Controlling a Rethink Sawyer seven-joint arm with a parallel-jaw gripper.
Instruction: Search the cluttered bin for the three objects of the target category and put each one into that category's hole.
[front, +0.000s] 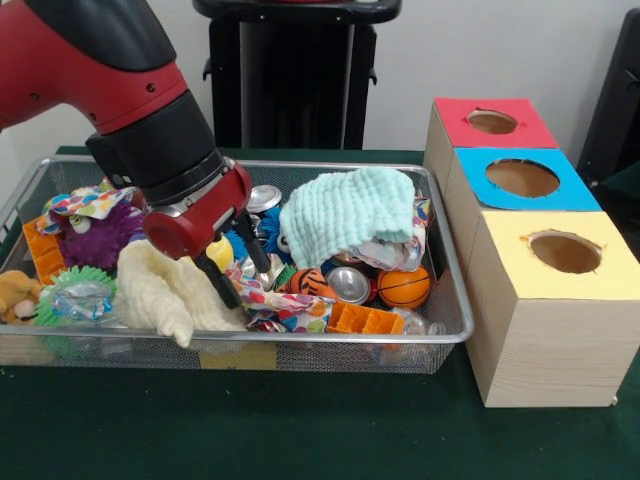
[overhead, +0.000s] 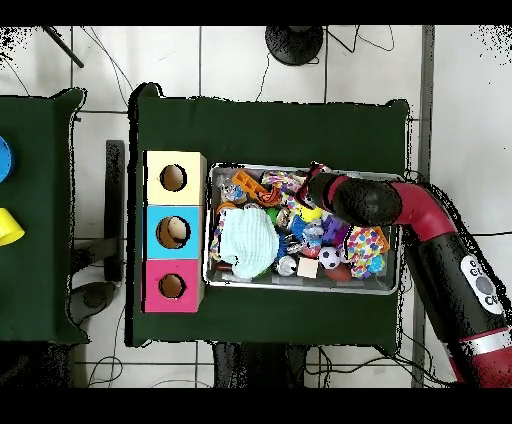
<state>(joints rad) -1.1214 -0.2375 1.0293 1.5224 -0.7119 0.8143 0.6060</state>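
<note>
The wire mesh bin (front: 330, 165) is heaped with mixed things. My gripper (front: 237, 268) points down into its left-middle part, open, with its black fingers (front: 217, 278) spread over a patterned cloth (front: 280, 305) and beside a cream cloth (front: 170, 290). Nothing is held between them. A mint-green cloth (front: 350, 215) lies bunched over the right half. A small basketball (front: 404, 288), a tiger-striped ball (front: 312, 283) and a metal can (front: 348, 283) show below it. In the overhead view the gripper (overhead: 312, 188) is over the bin's upper middle, right of the mint cloth (overhead: 248, 243).
Three wooden boxes with round holes stand right of the bin: red top (front: 455, 115), blue top (front: 475, 165), yellow top (front: 510, 230). A purple fuzzy toy (front: 98, 238), a green spiky ball (front: 75, 300), a tan plush (front: 15, 295) and orange blocks (front: 365, 320) fill the bin.
</note>
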